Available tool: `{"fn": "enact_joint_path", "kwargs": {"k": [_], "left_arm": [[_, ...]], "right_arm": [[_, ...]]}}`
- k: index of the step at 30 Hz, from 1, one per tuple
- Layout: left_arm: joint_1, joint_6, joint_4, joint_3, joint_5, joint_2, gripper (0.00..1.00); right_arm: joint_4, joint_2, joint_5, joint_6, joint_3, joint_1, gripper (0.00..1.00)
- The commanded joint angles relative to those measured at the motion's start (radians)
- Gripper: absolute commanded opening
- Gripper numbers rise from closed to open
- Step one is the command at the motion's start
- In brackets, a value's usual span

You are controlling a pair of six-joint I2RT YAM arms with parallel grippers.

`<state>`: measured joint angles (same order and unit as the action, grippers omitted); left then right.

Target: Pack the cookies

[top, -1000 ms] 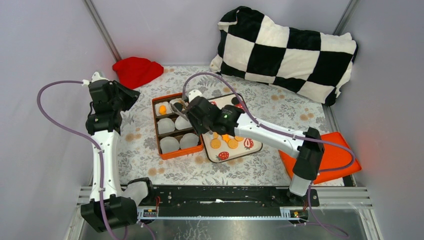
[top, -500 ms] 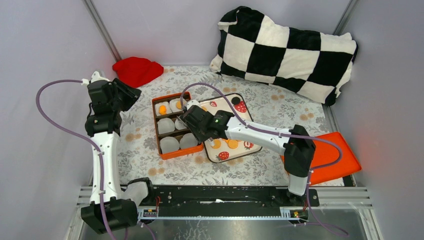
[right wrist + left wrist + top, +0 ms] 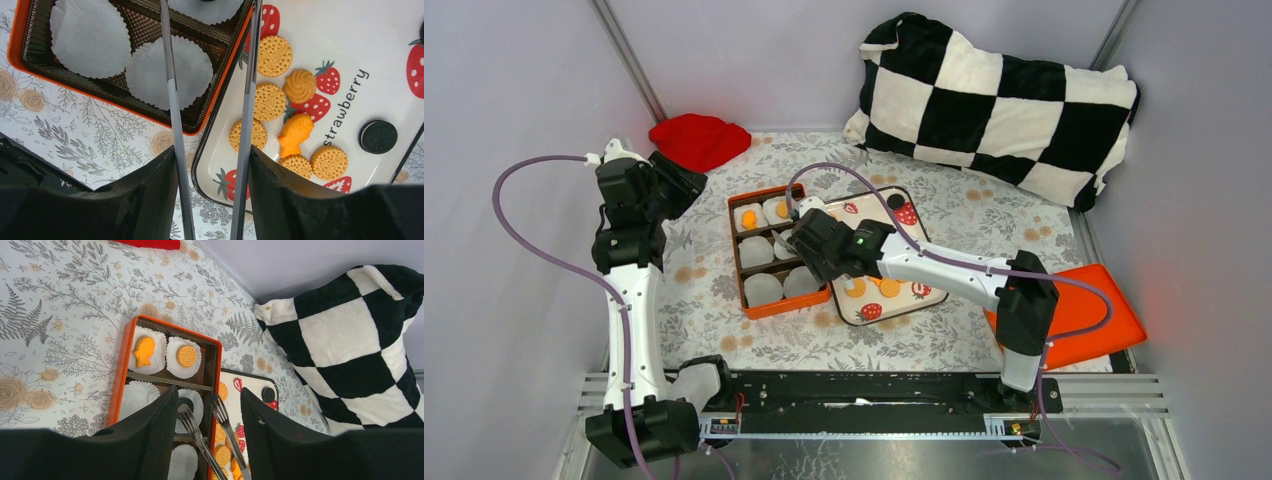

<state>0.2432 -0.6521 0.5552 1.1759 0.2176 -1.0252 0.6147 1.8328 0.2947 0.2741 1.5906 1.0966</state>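
The right gripper (image 3: 210, 30) stands open and empty over the box's (image 3: 736, 262) rim, one prong above a paper cup (image 3: 169, 71), the other beside the cookies (image 3: 270, 100) on the strawberry tray (image 3: 345, 30) at its 4 o'clock. The left gripper (image 3: 674, 180) is open too, well apart at the box's 10 o'clock. Two cookies (image 3: 186, 355) lie in the box's far cups.

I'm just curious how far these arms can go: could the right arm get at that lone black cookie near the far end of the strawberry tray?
Probably yes. The black cookie lies uncovered on the strawberry tray, just beyond the right gripper, whose open tongs hover over the orange box beside it. Nothing stands between them.
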Motion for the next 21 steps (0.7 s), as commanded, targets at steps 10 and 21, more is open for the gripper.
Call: {"fn": "enact_joint_path", "kwargs": {"k": [10,21], "left_arm": [[-0.001,0.014,-0.034,0.015,0.042,0.012,0.54],[-0.001,-0.021,-0.064,-0.006,0.086,0.01,0.54]], "right_arm": [[0.01,-0.152,0.185,-0.002,0.015,-0.003,0.5],[0.068,-0.299,0.306,0.053,-0.218,-0.011,0.5]]}}
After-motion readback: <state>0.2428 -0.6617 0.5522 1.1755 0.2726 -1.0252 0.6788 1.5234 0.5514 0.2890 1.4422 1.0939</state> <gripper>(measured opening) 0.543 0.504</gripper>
